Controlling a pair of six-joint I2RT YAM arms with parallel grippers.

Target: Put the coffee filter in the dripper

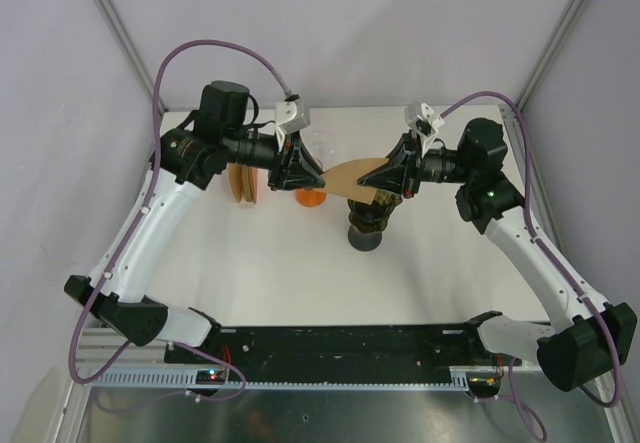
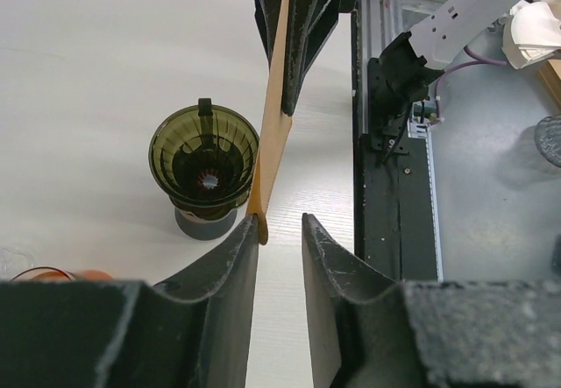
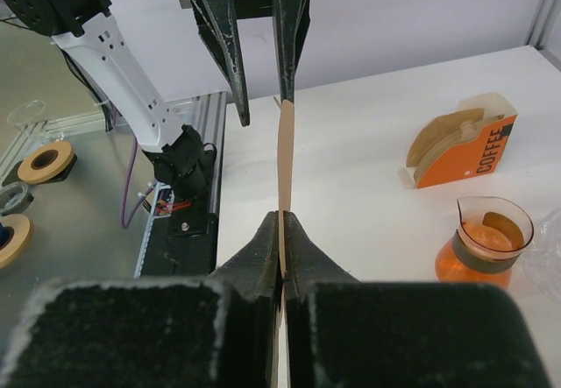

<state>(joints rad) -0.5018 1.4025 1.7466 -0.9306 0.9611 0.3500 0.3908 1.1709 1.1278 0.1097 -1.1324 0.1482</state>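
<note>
My right gripper (image 3: pixel 282 222) is clamped tight on one edge of the brown coffee filter (image 3: pixel 286 156), holding it edge-on in the air above the white table (image 1: pixel 250 263). My left gripper (image 2: pixel 280 226) faces it with its fingers parted around the opposite edge. The paper seems to lean against the inner face of one finger (image 2: pixel 237 257), though I cannot be sure it touches. The dark green dripper (image 2: pixel 206 156) stands upright on the table below and just beside the filter, with the orange-tinted carafe (image 3: pixel 484 239) and the orange filter box (image 3: pixel 460 151) nearby.
</note>
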